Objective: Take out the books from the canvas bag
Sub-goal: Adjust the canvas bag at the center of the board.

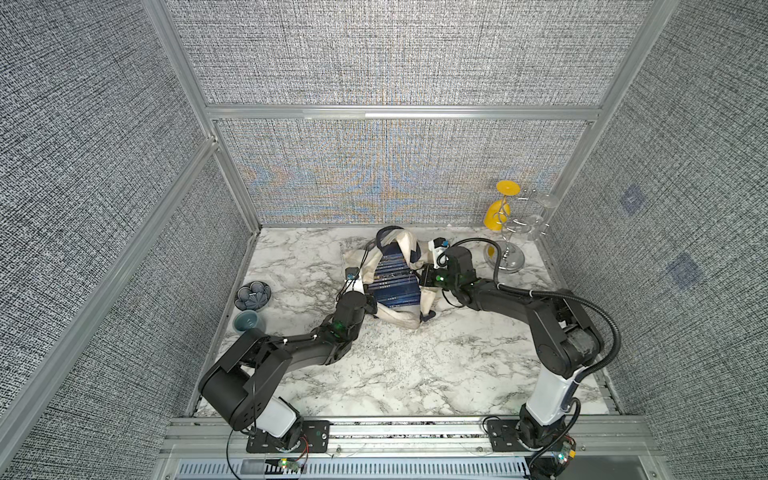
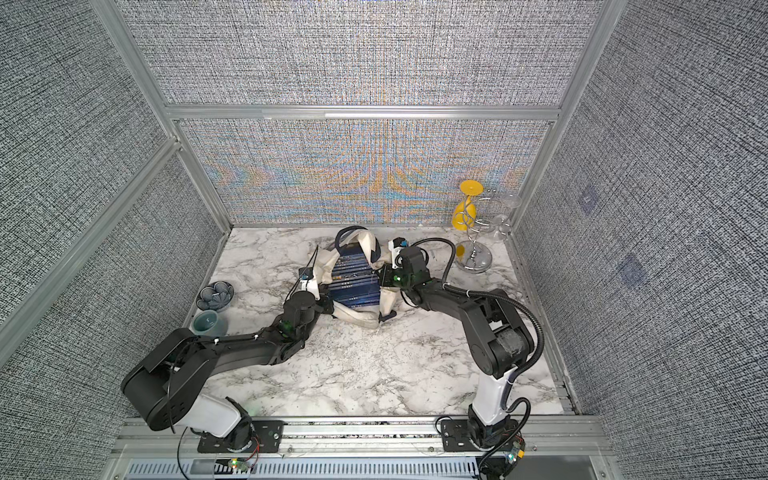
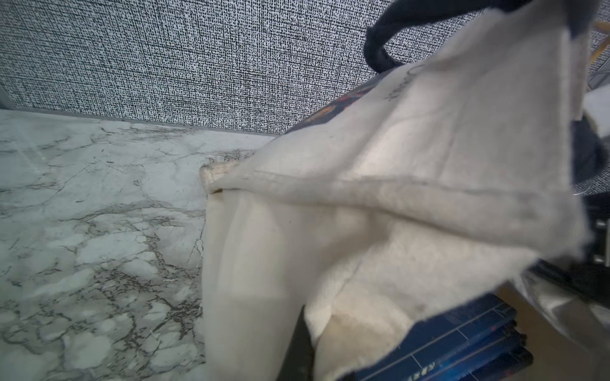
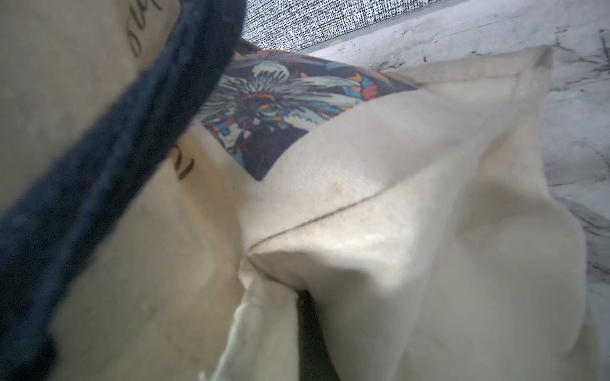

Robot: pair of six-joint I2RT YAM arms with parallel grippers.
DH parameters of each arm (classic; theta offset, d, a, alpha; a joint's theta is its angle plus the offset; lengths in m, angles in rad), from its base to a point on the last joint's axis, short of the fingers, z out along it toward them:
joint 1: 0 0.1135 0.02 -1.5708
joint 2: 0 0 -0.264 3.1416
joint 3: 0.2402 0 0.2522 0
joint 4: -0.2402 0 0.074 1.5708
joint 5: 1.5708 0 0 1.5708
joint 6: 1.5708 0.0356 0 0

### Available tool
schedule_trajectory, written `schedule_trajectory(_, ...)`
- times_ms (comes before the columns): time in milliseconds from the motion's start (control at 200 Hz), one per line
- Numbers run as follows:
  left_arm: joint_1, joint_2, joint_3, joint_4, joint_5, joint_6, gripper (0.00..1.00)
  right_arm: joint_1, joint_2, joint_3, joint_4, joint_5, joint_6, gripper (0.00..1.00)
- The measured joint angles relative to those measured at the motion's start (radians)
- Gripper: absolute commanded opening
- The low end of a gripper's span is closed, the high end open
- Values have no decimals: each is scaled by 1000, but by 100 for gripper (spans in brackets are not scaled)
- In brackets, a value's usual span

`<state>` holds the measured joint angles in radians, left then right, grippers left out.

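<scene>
Stacked books inside canvas bag, cloth seemingly pinched both sides

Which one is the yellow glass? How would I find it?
Look at the white marble table's far right corner, where a shiny silver wire rack stands. The yellow wine glass hangs upside down on it. The other glasses hanging there are clear; it alone is yellow.
</scene>
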<state>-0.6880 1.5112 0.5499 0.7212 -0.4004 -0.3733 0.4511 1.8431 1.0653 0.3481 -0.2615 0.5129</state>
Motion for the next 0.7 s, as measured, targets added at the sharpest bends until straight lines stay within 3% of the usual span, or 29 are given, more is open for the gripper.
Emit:
schedule_trajectory(200, -5, 40, -46, 107, -8, 3, 0, 10, 45, 4, 73, 81, 28, 0)
schedule_trajectory(465, -5, 262, -137, 544, -43, 93, 0, 14, 121, 62, 83, 182, 66, 0)
schedule_trajectory(700, -11, 289, -113, 594, -64, 158, 0, 19, 132, 105, 38, 231, 63, 1)
